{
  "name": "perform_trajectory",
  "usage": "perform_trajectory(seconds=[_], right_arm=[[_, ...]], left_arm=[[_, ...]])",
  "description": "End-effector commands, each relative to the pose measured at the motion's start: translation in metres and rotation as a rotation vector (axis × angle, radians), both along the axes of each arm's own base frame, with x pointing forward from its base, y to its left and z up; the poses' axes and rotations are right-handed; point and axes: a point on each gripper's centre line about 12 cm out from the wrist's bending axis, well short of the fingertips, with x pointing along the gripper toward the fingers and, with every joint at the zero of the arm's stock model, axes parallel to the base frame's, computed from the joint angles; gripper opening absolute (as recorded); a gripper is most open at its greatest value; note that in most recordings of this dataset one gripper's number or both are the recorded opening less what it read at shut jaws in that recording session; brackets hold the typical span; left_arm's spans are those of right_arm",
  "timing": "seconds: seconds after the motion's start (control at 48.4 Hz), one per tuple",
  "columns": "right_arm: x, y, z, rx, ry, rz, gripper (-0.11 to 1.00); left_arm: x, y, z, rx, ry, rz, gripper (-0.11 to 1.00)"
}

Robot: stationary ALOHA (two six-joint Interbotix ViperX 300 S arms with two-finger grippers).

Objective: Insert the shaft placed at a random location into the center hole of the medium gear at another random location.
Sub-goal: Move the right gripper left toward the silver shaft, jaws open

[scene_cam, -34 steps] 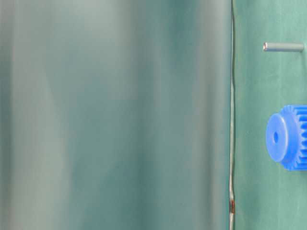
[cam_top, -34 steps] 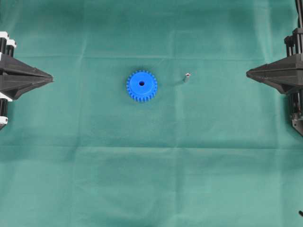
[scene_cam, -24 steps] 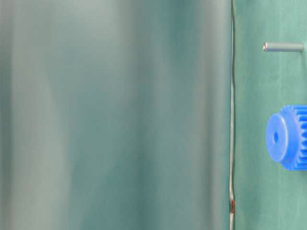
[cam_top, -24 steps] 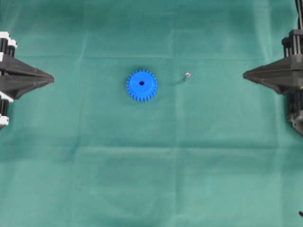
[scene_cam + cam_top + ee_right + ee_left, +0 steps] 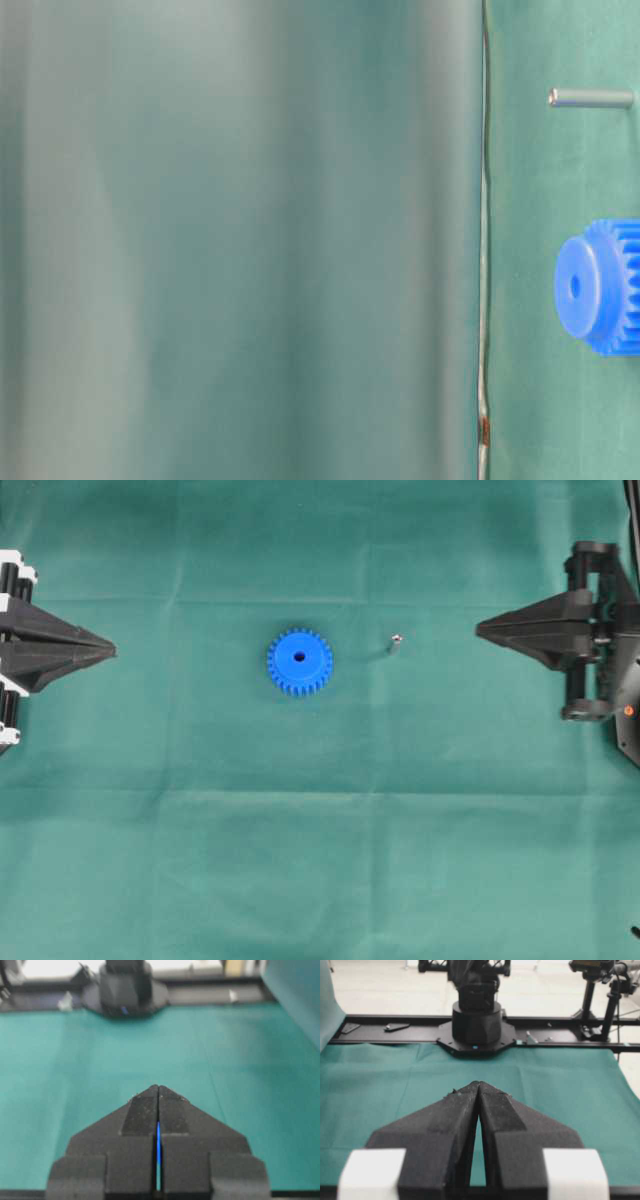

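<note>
Across the middle of the overhead view, I am seeing open green cloth (image 5: 320, 860) lying around both parts, with wide bare room below them and toward both side edges.

Item one: the medium gear (image 5: 300, 661) is lying flat a little left of centre, its center hole (image 5: 299, 657) facing straight up.

Item two: the shaft (image 5: 394, 643) is standing just right of the gear, apart from it. In the table-level view its long axis (image 5: 590, 98) is running square to the cloth, so it is pointing upward.

Item three: the left gripper (image 5: 108, 651) is sitting at the left edge, tips pressed together, holding nothing.

Item four: the right gripper (image 5: 484, 630) is reaching in from the right edge, its tips likewise pressed together and empty, well apart from the shaft.
</note>
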Motion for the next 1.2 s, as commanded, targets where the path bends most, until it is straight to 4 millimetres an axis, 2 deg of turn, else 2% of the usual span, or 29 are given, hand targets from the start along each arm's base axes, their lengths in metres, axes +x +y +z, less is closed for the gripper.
perform_trajectory(seconds=[0.0,0.083,0.269,0.331,0.496,0.827,1.179], right_arm=[[0.01,-0.005,-0.001,0.017,0.006,-0.02,0.07],[0.019,-0.009,-0.014,0.022,0.058,-0.035,0.22],[0.036,-0.019,-0.042,0.028,0.143,-0.061,0.77],[0.04,-0.023,-0.052,0.031,0.163,-0.074,0.87],[0.052,-0.03,-0.077,0.037,0.203,-0.093,0.82],[0.064,-0.04,-0.111,0.046,0.282,-0.119,0.82],[0.071,-0.044,-0.136,0.053,0.327,-0.127,0.81]], left_arm=[[0.002,0.0,0.01,0.003,-0.023,0.001,0.0],[0.003,0.0,0.009,0.001,-0.018,0.001,0.0],[0.002,0.0,0.009,0.001,-0.017,0.001,0.0],[0.003,0.0,0.009,0.003,-0.015,0.001,0.0],[0.002,0.0,0.008,0.001,-0.008,0.001,0.0],[0.003,0.0,0.007,0.002,-0.002,0.001,0.0],[0.003,0.0,0.004,0.002,0.017,0.001,0.0]])
